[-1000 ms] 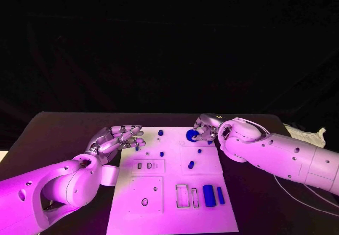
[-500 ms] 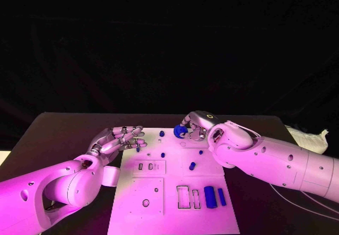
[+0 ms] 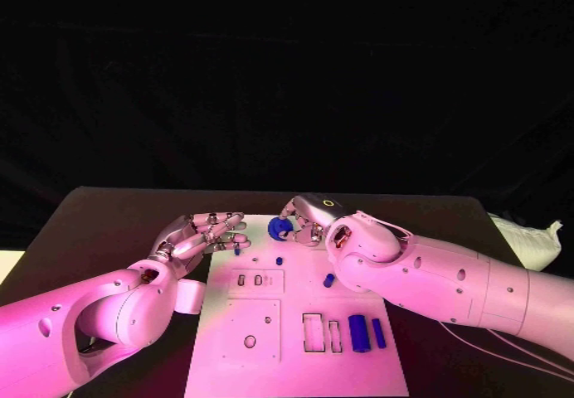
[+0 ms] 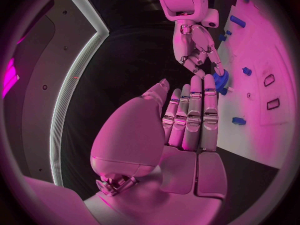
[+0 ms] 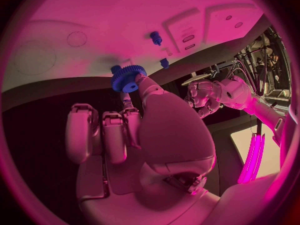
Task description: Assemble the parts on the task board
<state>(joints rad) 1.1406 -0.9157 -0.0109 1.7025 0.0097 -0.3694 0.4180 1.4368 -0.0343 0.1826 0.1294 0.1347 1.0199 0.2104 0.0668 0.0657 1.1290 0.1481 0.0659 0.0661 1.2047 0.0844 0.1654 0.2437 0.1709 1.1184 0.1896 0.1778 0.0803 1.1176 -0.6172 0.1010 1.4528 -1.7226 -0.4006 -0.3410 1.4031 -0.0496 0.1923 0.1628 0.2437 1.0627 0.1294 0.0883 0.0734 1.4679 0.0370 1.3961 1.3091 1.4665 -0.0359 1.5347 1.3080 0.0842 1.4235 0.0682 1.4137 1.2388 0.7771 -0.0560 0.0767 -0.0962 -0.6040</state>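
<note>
Blue gear [image 3: 280, 229] sits pinched in the right hand's [image 3: 308, 222] fingers above the task board's [image 3: 287, 356] far end. Lower it level onto its seat. Left hand [image 3: 203, 235], fingers loosely curled and holding nothing, hovers at the board's edge.

You see a black table [image 3: 108, 217] carrying the white task board [image 3: 287, 348], which lies flat directly on it, between the left hand [image 3: 203, 234] and right hand [image 3: 313, 219].
</note>
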